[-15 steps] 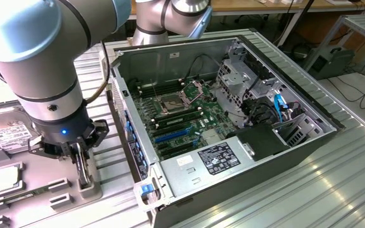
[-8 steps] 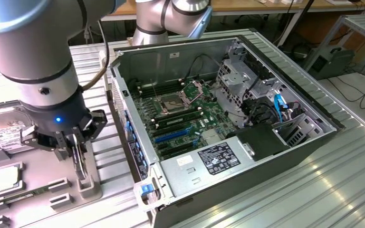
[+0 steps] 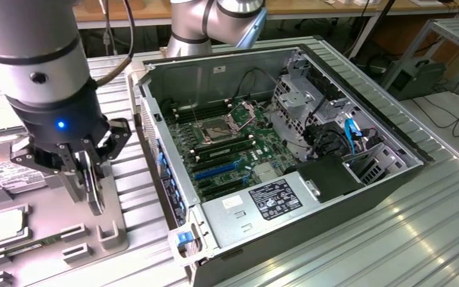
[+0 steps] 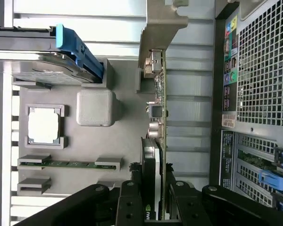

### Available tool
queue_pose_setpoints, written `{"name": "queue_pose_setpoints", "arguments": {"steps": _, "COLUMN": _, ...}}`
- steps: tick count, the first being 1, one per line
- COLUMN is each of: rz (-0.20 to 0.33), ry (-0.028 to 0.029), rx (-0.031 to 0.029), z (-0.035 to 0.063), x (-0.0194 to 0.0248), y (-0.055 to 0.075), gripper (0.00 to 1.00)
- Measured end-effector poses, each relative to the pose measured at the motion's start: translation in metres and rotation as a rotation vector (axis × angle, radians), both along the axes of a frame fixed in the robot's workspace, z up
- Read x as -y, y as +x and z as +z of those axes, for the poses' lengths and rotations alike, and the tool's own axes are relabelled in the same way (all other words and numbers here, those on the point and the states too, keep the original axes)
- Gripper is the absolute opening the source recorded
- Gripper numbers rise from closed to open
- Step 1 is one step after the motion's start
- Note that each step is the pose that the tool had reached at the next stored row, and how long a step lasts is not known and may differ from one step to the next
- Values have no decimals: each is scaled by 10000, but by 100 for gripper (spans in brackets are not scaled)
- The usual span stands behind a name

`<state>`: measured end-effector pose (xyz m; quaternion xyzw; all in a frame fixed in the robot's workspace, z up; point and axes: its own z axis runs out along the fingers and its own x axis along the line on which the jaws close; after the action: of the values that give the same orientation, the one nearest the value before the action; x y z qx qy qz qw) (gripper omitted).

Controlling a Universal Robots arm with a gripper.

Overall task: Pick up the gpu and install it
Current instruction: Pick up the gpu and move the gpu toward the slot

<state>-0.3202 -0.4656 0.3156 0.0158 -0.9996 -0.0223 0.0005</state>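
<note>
One gripper (image 3: 86, 164), two fingers (image 4: 130, 200), both clamped on the one gpu (image 4: 151, 155): one finger on the black cooler face, the other on the green board face. You see the card edge-on from the wrist, with its silvery bracket (image 4: 162, 33) at the far end from the fingers.

In the exterior view the gpu stands on edge beneath the gripper, over the grey tray (image 3: 114, 230), at the exterior view's left of the case. You cannot tell whether its lower edge is clear of the tray.

Count on the tray, beside the card:
- one hard drive (image 4: 47, 70) with a blue clip
- one processor (image 4: 44, 123) in a square pocket
- one memory stick (image 4: 68, 164) standing on its long edge in its holders
- one plain grey block (image 4: 96, 107)

One computer case (image 3: 389, 161) lies on its side, open face up, apart from the gripper. Inside it you see one motherboard (image 3: 238, 143) and one power supply (image 3: 262, 206) with a label.
</note>
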Motion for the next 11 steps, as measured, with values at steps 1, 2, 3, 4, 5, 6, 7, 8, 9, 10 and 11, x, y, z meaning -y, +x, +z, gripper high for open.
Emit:
{"name": "queue_pose_setpoints", "arguments": {"steps": 1, "rz": 0, "ry": -1, "rx": -1, "z": 44, "x": 0, "y": 0, "gripper": 28}}
{"name": "queue_pose_setpoints", "arguments": {"steps": 2, "rz": 0, "ry": 0, "rx": 0, "z": 88, "x": 0, "y": 0, "gripper": 28}}
{"name": "queue_pose_setpoints", "arguments": {"steps": 3, "rz": 0, "ry": -1, "rx": 0, "z": 134, "x": 0, "y": 0, "gripper": 28}}
{"name": "queue_pose_setpoints", "arguments": {"steps": 4, "rz": 0, "ry": 0, "rx": -1, "z": 181, "x": 0, "y": 0, "gripper": 28}}
{"name": "queue_pose_setpoints", "arguments": {"steps": 5, "rz": 0, "ry": 0, "rx": 1, "z": 226, "x": 0, "y": 0, "gripper": 28}}
{"name": "queue_pose_setpoints", "arguments": {"steps": 6, "rz": 0, "ry": -1, "rx": -1, "z": 273, "x": 0, "y": 0, "gripper": 28}}
{"name": "queue_pose_setpoints", "arguments": {"steps": 7, "rz": 0, "ry": 0, "rx": 0, "z": 362, "x": 0, "y": 0, "gripper": 28}}
{"name": "queue_pose_setpoints", "arguments": {"steps": 8, "rz": 0, "ry": -1, "rx": -1, "z": 419, "x": 0, "y": 0, "gripper": 28}}
{"name": "queue_pose_setpoints", "arguments": {"steps": 9, "rz": 0, "ry": 0, "rx": 0, "z": 477, "x": 0, "y": 0, "gripper": 28}}
{"name": "queue_pose_setpoints", "arguments": {"steps": 10, "rz": 0, "ry": -1, "rx": -1, "z": 530, "x": 0, "y": 0, "gripper": 28}}
{"name": "queue_pose_setpoints", "arguments": {"steps": 11, "rz": 0, "ry": 0, "rx": 0, "z": 574, "x": 0, "y": 0, "gripper": 28}}
